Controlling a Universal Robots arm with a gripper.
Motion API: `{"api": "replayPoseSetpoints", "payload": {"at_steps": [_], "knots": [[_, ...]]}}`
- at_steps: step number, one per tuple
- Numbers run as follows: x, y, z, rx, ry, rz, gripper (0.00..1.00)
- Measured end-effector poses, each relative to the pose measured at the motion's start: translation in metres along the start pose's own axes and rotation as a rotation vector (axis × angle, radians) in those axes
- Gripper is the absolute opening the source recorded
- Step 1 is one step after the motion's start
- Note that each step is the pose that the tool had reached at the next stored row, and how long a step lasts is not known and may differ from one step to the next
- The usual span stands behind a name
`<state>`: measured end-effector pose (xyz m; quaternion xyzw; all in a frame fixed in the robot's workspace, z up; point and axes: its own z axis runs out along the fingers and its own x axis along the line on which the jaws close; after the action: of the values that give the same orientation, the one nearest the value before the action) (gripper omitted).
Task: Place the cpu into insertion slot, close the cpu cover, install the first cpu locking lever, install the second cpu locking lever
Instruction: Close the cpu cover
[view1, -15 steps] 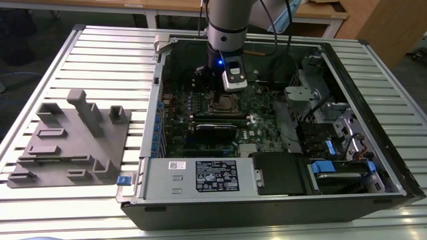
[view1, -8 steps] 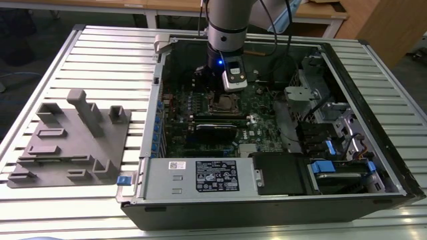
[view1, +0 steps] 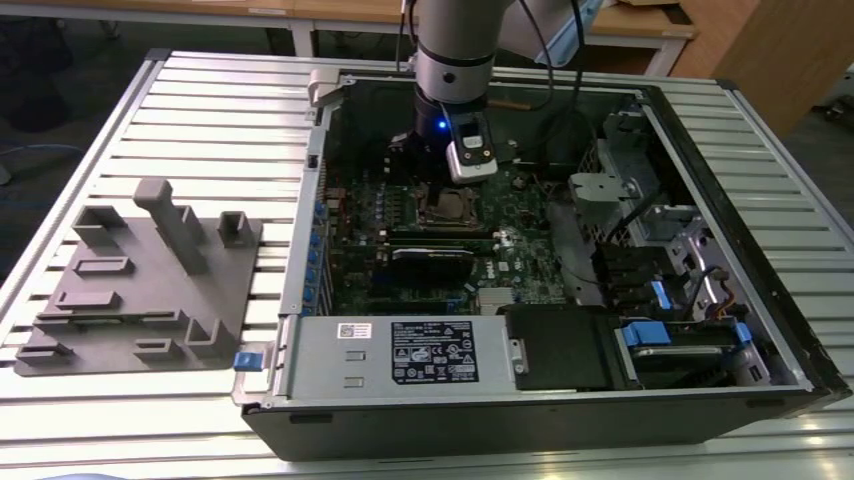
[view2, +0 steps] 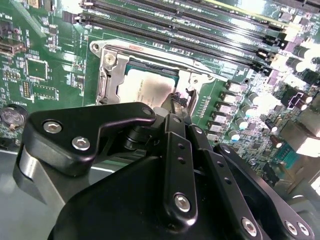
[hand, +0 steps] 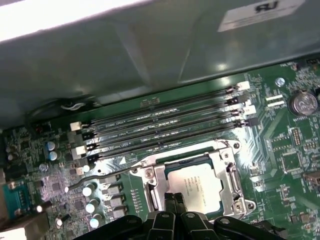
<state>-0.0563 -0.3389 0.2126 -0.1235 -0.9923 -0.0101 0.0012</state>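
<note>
The black linkage of the pincer (view2: 176, 100) lies nearest the lens in both wrist views. Its two narrow fingers (hand: 170, 201) run side by side with only a hairline between them: drawn together, with nothing visible clamped between. The tips sit right at the near edge of the cpu (hand: 200, 184). Whether they press on it or hang just above it cannot be told.

Directly beyond the tips, the cpu lies flat in the insertion slot (view1: 447, 206), silver top up. The cpu cover (hand: 229, 172) lies down around it, framing the chip. The pincer's own body hides the side of the socket closest to it, so that side of the frame is cut off in both wrist views.

On the far side of the socket from the pincer, a thin metal lever (hand: 107, 174) runs along the frame. Its free end sticks out well past the corner, and whether it is latched is hard to make out. Past it lie the long black memory slots (hand: 165, 125).

In the exterior view the arm reaches down into the open computer case (view1: 400, 400). The dark fingers show beside the wrist housing (view1: 474, 150) there.
</note>
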Motion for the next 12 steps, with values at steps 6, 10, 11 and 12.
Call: {"api": "replayPoseSetpoints", "payload": {"at_steps": [6,10,11,12], "knots": [[0.0,0.0,0.0003,0.0004,0.0019,-0.096,0.11],[0.0,0.0,0.0003,0.0006,0.0024,-0.118,0.11],[0.0001,0.0,0.0004,0.0005,0.0023,-0.118,0.11],[0.0001,0.0,0.0004,0.0006,0.0023,-0.118,0.11]]}}
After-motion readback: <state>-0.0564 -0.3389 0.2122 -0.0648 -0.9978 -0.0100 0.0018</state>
